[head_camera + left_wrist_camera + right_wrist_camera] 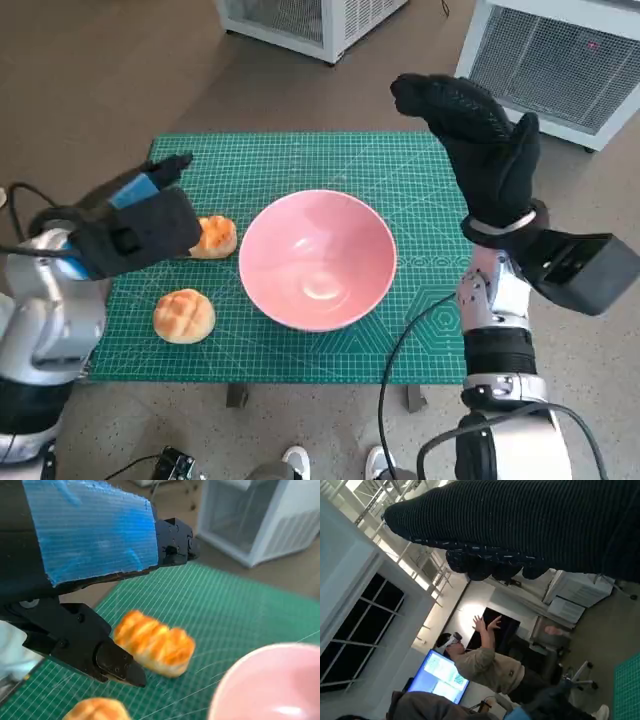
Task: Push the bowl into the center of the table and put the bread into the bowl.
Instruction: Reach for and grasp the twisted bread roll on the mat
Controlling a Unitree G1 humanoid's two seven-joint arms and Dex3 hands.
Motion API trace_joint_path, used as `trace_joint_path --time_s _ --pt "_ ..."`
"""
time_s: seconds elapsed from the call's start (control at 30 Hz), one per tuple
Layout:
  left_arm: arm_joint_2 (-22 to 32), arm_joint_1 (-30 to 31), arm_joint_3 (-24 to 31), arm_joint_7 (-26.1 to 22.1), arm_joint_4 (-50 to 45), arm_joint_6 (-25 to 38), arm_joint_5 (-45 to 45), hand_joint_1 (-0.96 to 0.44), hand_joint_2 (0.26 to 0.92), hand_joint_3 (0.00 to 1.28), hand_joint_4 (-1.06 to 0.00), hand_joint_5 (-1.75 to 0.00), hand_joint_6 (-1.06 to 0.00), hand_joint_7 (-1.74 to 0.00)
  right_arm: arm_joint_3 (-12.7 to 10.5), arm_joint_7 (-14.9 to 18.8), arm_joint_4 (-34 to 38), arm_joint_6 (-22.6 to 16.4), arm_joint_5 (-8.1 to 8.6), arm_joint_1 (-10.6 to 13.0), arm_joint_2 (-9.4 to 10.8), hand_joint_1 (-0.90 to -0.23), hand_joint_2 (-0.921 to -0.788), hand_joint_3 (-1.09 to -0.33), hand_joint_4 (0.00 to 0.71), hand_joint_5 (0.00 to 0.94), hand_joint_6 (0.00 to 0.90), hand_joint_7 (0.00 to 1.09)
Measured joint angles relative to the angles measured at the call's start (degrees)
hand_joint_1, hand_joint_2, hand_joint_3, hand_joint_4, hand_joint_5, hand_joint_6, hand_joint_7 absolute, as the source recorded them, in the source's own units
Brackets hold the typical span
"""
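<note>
The right hand (478,135) is raised high above the table's (420,180) 2 o'clock corner, fingers spread and holding nothing. The left hand (140,225) hovers at the 9 o'clock edge, fingers apart and empty, just beside a bread roll (213,237). That roll is close to the pink bowl (317,259) at the table's centre; a second roll (184,315) lies at 8 o'clock.

1. Bowl (317,258) stands mid-mat, its top unobstructed.
2. Left hand (140,228) hangs over one bread (214,237); nearer bun (184,315) lies uncovered.
3. Right hand (478,140) is raised beside the mat (300,160), holding nothing.
</note>
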Motion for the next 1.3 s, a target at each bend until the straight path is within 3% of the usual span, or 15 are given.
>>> trace_joint_path --time_s 0.43,0.83,1.07,1.17,1.27,1.3 --pt "-4.2 -4.7 -3.4 2.2 15.0 -6.4 2.2 -0.13 0.710 0.01 -0.08 -0.01 -0.24 -0.05 0.7 -0.7 -2.5 0.3 0.07 0.8 0.1 -0.753 -0.921 -0.916 0.132 0.023 -0.001 0.52" --pt "-8.9 -8.3 -6.8 5.5 27.0 -8.7 6.0 -0.09 0.737 0.02 -0.17 -0.03 -0.33 -0.06 0.8 -0.9 -5.4 1.8 0.48 2.1 0.0 -0.771 -0.921 -0.906 0.133 0.027 -0.001 0.54" --pt "-11.4 -9.3 -7.5 11.9 33.7 -14.5 7.0 -0.03 0.768 0.02 -0.42 -0.05 -0.52 -0.09 0.8 -0.9 -7.4 2.9 0.61 3.0 -0.2 -0.774 -0.921 -0.894 0.135 0.030 -0.001 0.54" --pt "-12.0 -9.3 -7.6 15.4 36.1 -18.0 7.2 0.00 0.806 0.04 -0.69 -0.14 -0.70 -0.16 0.8 -1.0 -8.4 3.4 1.02 3.3 -0.3 -0.772 -0.921 -0.885 0.137 0.032 -0.001 0.55" --pt "-12.3 -9.3 -7.7 18.7 38.4 -21.7 7.5 0.02 0.825 0.04 -0.81 -0.21 -0.76 -0.20 0.8 -1.0 -9.2 4.0 1.39 3.5 -0.4 -0.769 -0.921 -0.882 0.138 0.033 -0.001 0.55" --pt "-12.4 -9.3 -7.8 19.6 39.2 -22.8 7.6 0.02 0.844 0.04 -0.81 -0.38 -0.73 -0.38 0.8 -1.1 -9.4 4.1 1.53 3.6 -0.4 -0.768 -0.921 -0.879 0.139 0.034 -0.001 0.55"
